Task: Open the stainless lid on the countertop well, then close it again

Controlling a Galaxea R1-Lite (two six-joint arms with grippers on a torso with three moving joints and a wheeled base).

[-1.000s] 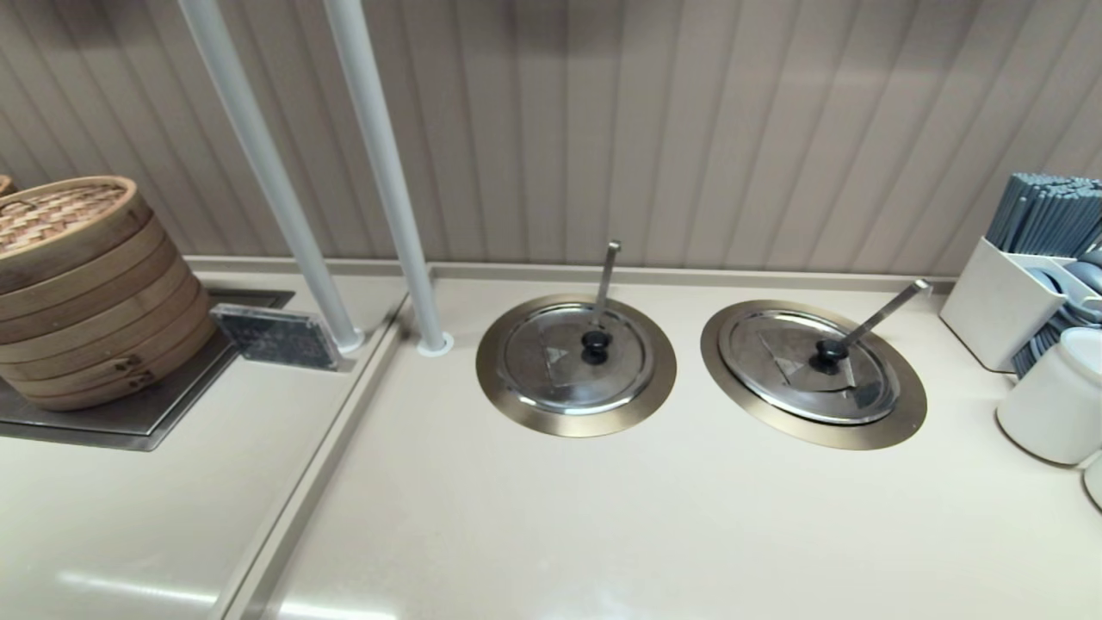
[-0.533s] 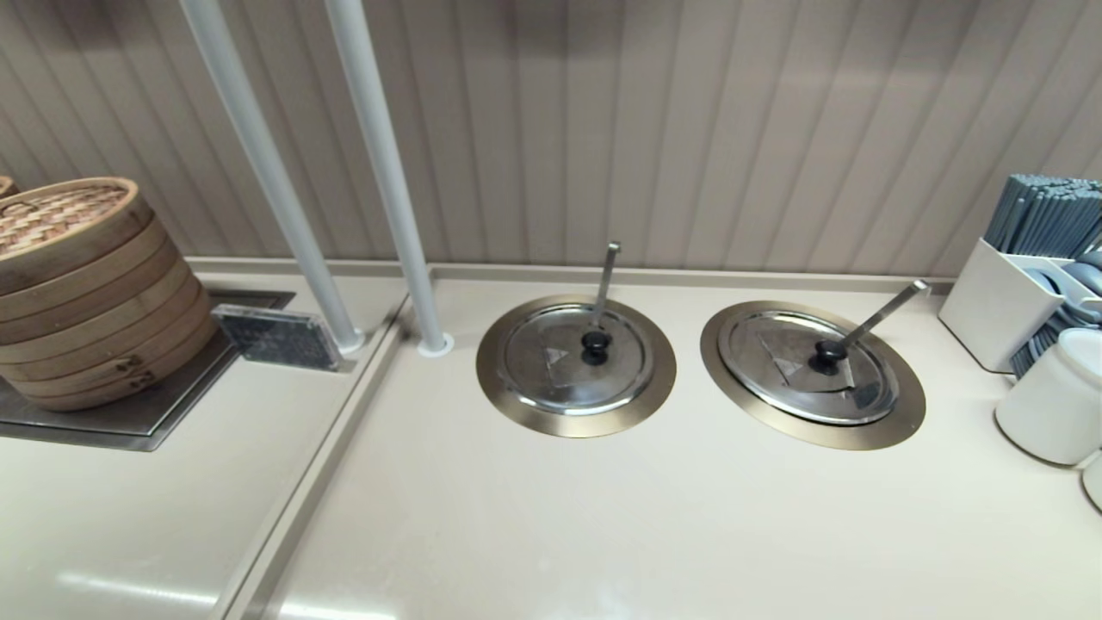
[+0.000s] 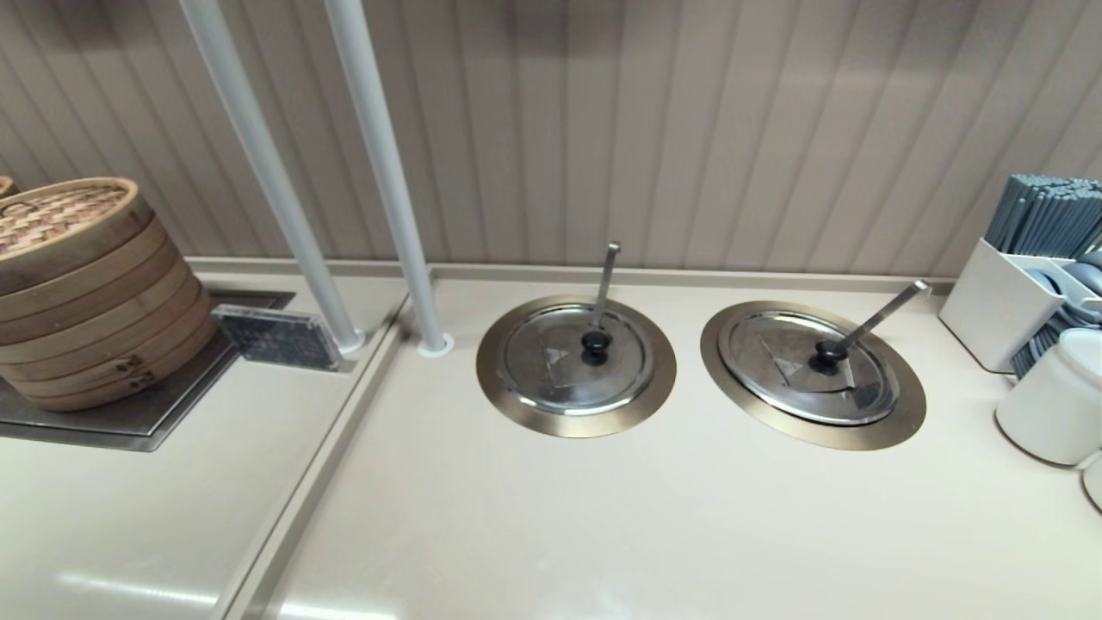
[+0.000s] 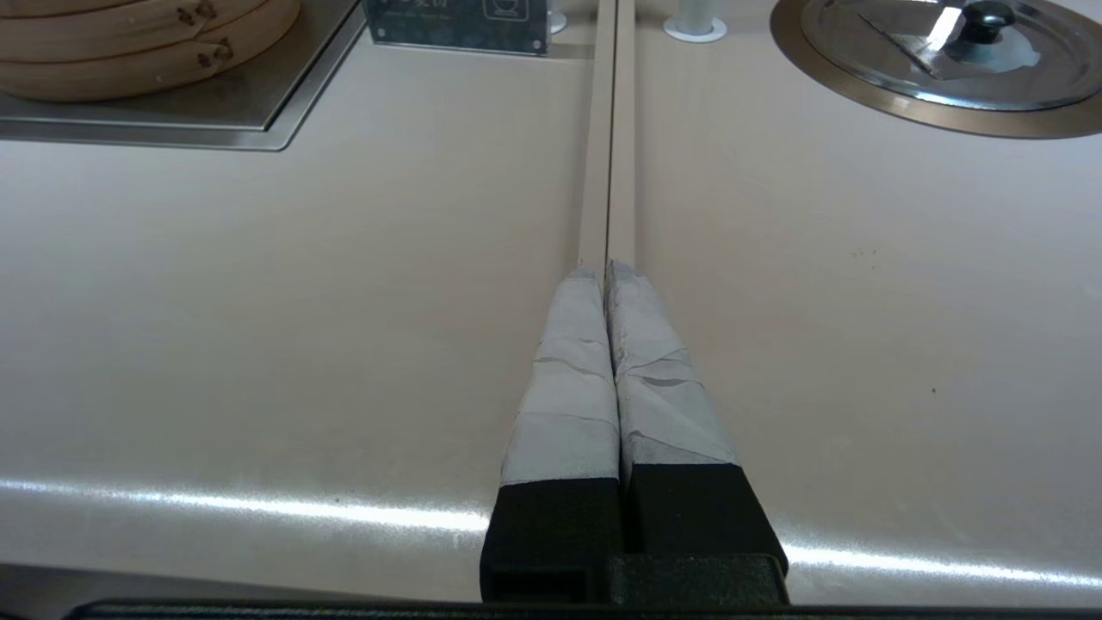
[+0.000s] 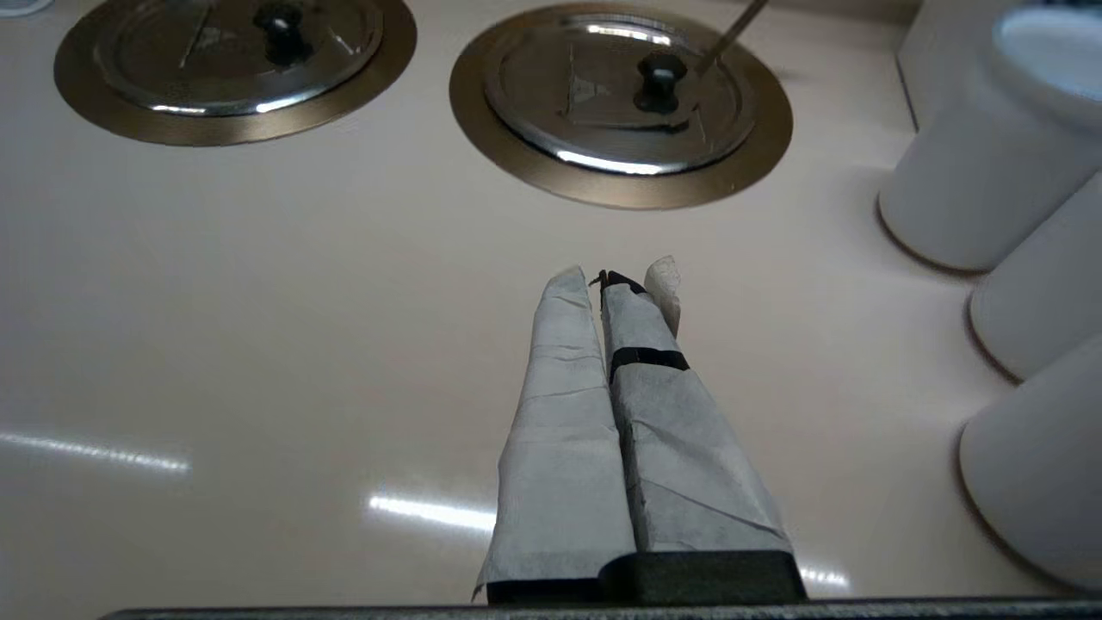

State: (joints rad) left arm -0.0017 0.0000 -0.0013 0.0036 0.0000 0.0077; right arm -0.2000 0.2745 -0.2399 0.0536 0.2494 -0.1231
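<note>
The stainless lid (image 3: 809, 366) (image 5: 616, 90) lies flat and closed on the countertop well (image 3: 895, 426) (image 5: 508, 164), the right one of two. It has a black centre knob (image 3: 829, 351) and a small dark square mark near its rim; a ladle handle (image 3: 887, 312) slants out to the right. Neither arm shows in the head view. My right gripper (image 5: 603, 277) hovers shut and empty above the counter, well short of the lid. My left gripper (image 4: 605, 270) is shut and empty over the counter seam, parked.
A twin lid (image 3: 577, 359) with a near-upright ladle handle covers the left well. White cups (image 3: 1046, 400) and a white cutlery holder (image 3: 1003, 301) crowd the right side. Bamboo steamers (image 3: 82, 284), a small sign (image 3: 275, 336) and two white poles (image 3: 387, 181) stand left.
</note>
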